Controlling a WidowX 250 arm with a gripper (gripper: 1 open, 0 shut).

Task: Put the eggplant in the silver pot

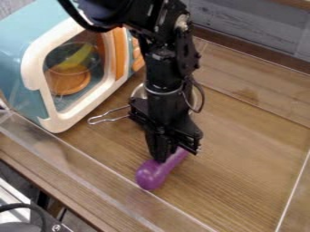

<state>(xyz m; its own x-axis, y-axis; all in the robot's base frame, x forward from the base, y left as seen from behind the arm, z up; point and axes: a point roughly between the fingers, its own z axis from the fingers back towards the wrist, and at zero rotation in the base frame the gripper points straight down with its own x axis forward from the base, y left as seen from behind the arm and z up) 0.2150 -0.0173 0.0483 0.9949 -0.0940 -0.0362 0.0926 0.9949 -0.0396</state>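
The purple eggplant (154, 172) lies on the wooden table near its front edge, with its narrow end pointing back to the right. My gripper (169, 152) points straight down, its fingers pinched together beside the eggplant. The silver pot (137, 91) stands just behind the arm and is mostly hidden by it. Only part of its rim and its wire handle (107, 116) show at the left.
A teal and white toy microwave (54, 68) with a white-framed door stands at the left, with yellow and orange items inside. The table's front edge (109, 195) runs close below the eggplant. Bare wood stretches to the right of the arm.
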